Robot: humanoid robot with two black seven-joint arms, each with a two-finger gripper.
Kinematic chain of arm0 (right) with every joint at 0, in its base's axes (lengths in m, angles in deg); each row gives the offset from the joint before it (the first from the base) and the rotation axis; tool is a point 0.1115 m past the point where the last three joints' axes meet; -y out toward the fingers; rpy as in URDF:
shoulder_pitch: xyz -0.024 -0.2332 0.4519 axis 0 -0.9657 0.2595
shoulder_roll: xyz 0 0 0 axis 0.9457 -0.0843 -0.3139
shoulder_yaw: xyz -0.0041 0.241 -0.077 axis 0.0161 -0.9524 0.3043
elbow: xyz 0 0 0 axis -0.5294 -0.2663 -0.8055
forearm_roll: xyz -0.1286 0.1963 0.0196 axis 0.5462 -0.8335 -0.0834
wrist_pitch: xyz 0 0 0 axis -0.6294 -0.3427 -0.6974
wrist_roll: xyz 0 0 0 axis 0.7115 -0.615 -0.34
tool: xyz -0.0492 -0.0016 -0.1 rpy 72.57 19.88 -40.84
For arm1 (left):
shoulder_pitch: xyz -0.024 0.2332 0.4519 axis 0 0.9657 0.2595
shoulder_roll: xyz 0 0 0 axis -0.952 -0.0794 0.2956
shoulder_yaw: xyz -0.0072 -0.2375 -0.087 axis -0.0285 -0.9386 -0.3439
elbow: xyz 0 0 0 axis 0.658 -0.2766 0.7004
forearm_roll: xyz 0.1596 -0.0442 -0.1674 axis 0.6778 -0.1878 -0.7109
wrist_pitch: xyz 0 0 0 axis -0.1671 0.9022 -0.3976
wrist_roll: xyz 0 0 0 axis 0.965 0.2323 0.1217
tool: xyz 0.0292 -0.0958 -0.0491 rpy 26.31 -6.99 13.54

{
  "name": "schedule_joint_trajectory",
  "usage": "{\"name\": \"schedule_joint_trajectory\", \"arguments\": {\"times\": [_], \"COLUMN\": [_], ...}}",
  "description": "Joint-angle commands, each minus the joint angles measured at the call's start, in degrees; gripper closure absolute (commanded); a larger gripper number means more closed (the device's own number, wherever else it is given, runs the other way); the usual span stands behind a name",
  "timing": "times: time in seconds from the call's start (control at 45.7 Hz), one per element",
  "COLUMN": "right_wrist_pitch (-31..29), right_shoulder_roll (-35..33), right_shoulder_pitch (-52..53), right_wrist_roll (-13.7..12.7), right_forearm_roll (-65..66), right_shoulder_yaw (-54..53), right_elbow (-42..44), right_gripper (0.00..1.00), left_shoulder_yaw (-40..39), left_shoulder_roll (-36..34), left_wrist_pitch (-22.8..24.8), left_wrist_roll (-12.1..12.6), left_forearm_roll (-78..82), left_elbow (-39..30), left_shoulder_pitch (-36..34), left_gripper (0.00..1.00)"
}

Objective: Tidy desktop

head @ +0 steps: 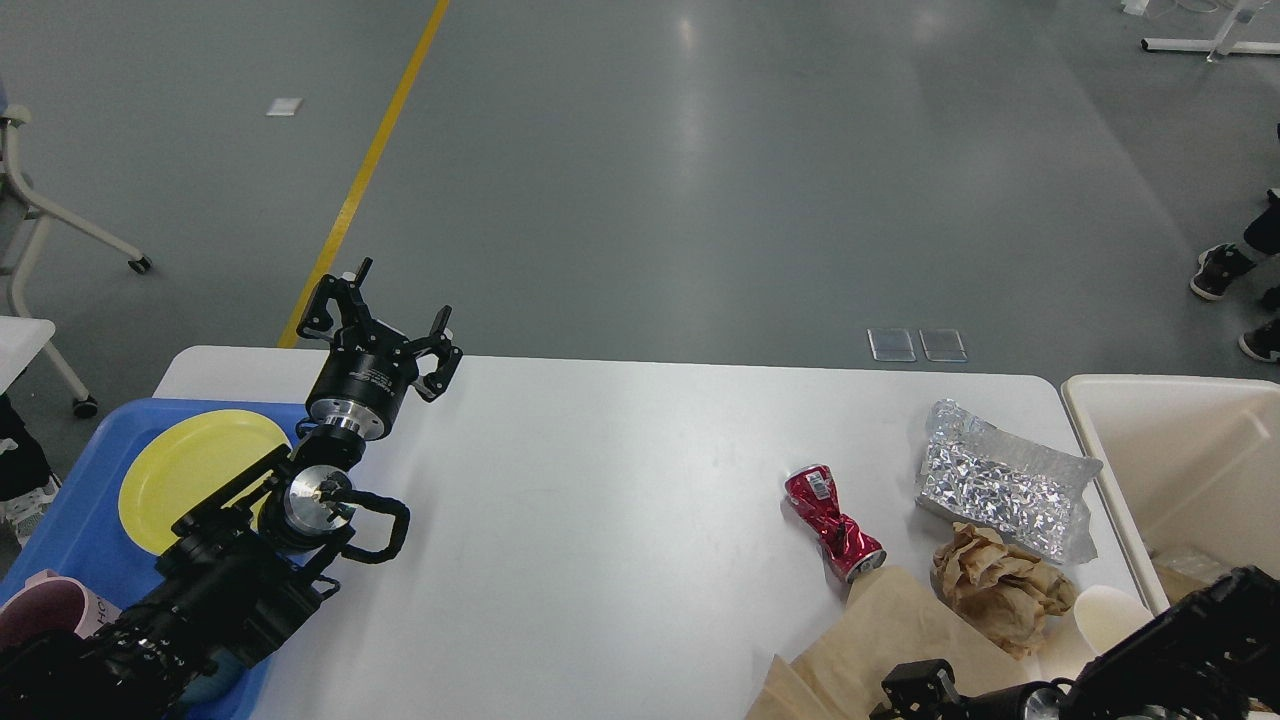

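Observation:
The white desktop (600, 500) carries litter at its right end: a crushed red can (835, 525), a silver foil bag (1000, 490), a crumpled brown paper ball (1000, 590), a flat brown paper bag (880, 640) and a white paper cup (1105, 615). My left gripper (385, 322) is open and empty above the desktop's far left corner. Only a small dark end of my right gripper (915, 692) shows at the bottom edge, over the flat paper bag. Its fingers cannot be told apart.
A blue tray (70, 520) at the left holds a yellow plate (195, 470) and a pink cup (45, 610). A cream-white bin (1190, 470) stands off the desktop's right end. People's shoes (1225, 270) are on the floor at the far right.

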State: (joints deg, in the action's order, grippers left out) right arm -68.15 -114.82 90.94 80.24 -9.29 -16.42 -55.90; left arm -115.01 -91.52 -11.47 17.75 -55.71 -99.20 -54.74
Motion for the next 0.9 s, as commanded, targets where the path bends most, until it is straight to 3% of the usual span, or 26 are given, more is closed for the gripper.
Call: {"name": "schedule_joint_trajectory", "arguments": {"times": [0.0, 0.481, 0.875], "right_wrist_pitch": [0.14, 1.28, 7.70], "right_shoulder_roll": [0.14, 0.14, 0.31], "right_shoulder_pitch": [-0.08, -0.08, -2.37], "right_wrist_roll": [0.00, 0.26, 0.53], "right_forearm_roll": [0.00, 0.26, 0.17], "right_shoulder_yaw": [0.00, -0.88, -2.54], "right_elbow": [-0.03, 0.59, 1.47], "right_gripper": [0.03, 0.04, 0.03], "left_shoulder_yaw": [0.00, 0.00, 0.00], "left_shoulder_roll": [0.00, 0.00, 0.00], "left_wrist_pitch": [0.00, 0.00, 0.00], "left_wrist_roll": [0.00, 0.00, 0.00], "left_forearm_roll": [-0.01, -0.01, -0.01], "left_elbow": [0.00, 0.00, 0.00], "left_shoulder_pitch": [0.00, 0.00, 0.00], "left_gripper": [0.04, 0.04, 0.04]}}
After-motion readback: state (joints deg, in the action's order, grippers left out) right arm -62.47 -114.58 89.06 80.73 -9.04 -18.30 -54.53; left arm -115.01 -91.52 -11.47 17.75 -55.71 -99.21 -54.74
